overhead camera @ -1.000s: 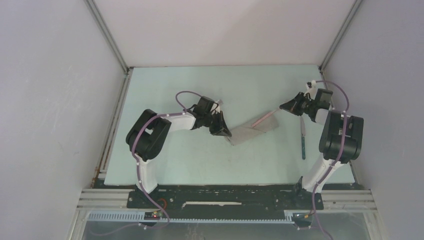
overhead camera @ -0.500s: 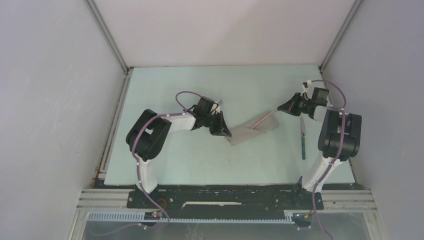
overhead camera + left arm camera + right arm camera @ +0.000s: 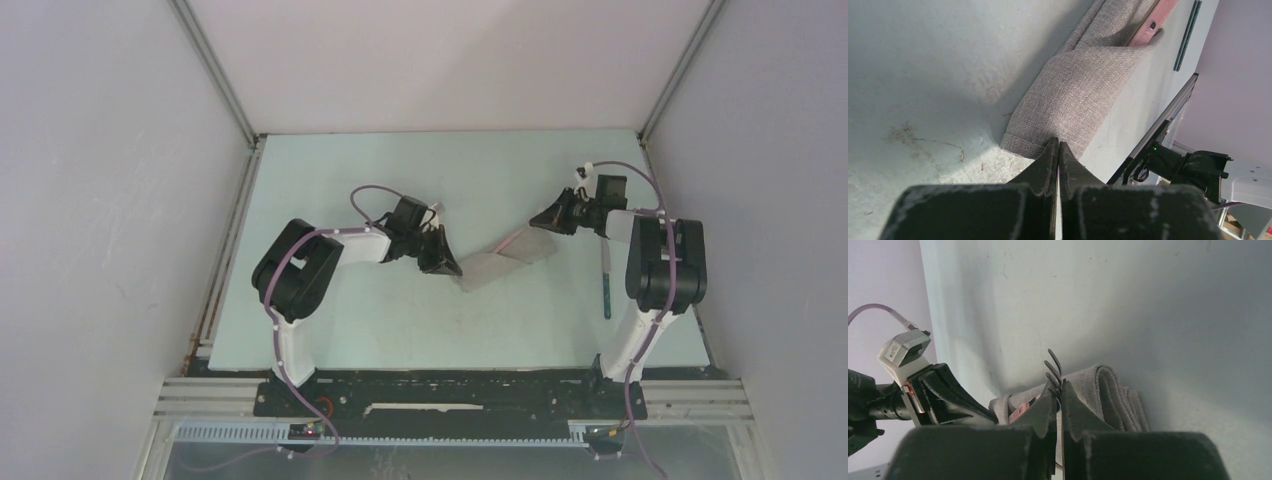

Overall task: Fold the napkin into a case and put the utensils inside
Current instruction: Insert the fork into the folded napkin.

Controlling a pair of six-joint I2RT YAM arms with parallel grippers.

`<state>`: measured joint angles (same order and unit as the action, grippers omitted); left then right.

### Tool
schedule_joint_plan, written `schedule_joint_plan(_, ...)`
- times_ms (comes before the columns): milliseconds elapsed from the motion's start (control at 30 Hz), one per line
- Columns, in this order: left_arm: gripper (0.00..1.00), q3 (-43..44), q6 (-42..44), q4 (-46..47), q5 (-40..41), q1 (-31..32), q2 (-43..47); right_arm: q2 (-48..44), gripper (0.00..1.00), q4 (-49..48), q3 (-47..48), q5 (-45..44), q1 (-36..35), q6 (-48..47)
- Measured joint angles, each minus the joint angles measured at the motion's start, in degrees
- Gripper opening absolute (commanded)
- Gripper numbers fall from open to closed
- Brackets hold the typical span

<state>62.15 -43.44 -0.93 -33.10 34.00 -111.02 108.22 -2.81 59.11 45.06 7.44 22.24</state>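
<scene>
Cloth case (image 3: 500, 265), taupe-grey and narrow, lies slantwise on the pale table (image 3: 380, 320); right pincer (image 3: 537, 221), clamped tight on the pink-handled silver fork (image 3: 512, 242), sits at the case's far-right end, on its long axis; left pincer (image 3: 455, 268), closed, nips the case's opposite corner

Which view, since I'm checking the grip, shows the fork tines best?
Right wrist: the fork tines stand clear just above the shut right gripper. Left wrist and top views show only its pink handle in the napkin; tines hidden.
</scene>
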Motion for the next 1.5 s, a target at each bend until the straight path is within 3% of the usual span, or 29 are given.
schedule_joint_plan(533,0.02,-0.55,-0.02,0.42,0.0,0.0,0.0,-1.7,0.02,-4.61,-6.54,-5.51,-3.98,7.02)
schedule_joint_plan(1267,0.02,-1.6,-0.07,1.68,-0.02,-0.02,0.02,-6.82,0.13,-13.97,-13.42,-13.22,-10.58,13.88)
schedule_joint_plan(1500,0.19,-2.1,-0.04,1.66,0.46,0.0,1.11,-6.84,0.29,-15.28,-15.58,-13.53,-10.25,15.54)
